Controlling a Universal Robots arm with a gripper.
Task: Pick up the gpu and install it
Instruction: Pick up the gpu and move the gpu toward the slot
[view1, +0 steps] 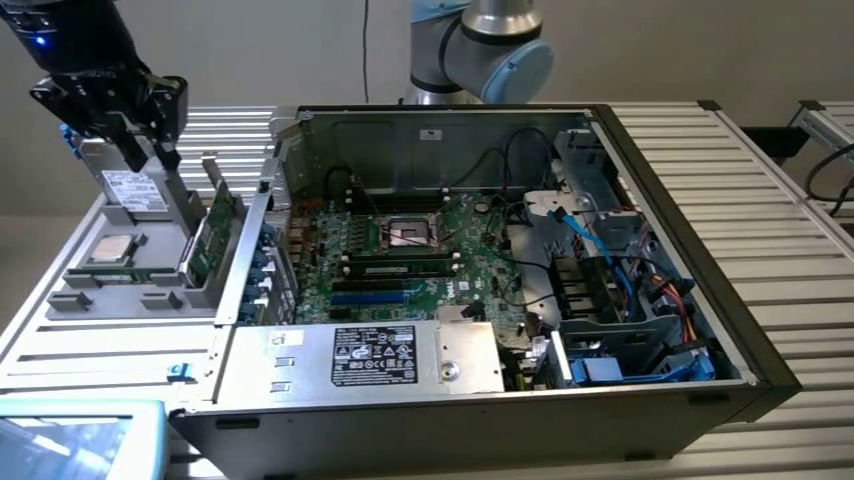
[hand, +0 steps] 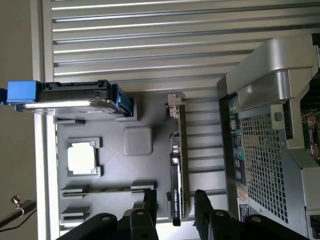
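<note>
A: As the exterior view has it, how do the jaws stand?
B: Open, over the grey tray (view1: 100, 290); the gpu (view1: 211, 235) stands on edge below them, untouched.
A: And the wrist view?
B: The gpu (hand: 178, 165) runs between the open jaws, touching neither; the computer case (hand: 260, 150) is beside them.

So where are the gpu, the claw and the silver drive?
gpu (view1: 207, 245): exterior view, its green face.
claw (hand: 174, 195): wrist view, midway between fingertips.
silver drive (view1: 132, 189): exterior view, its white label.
</note>
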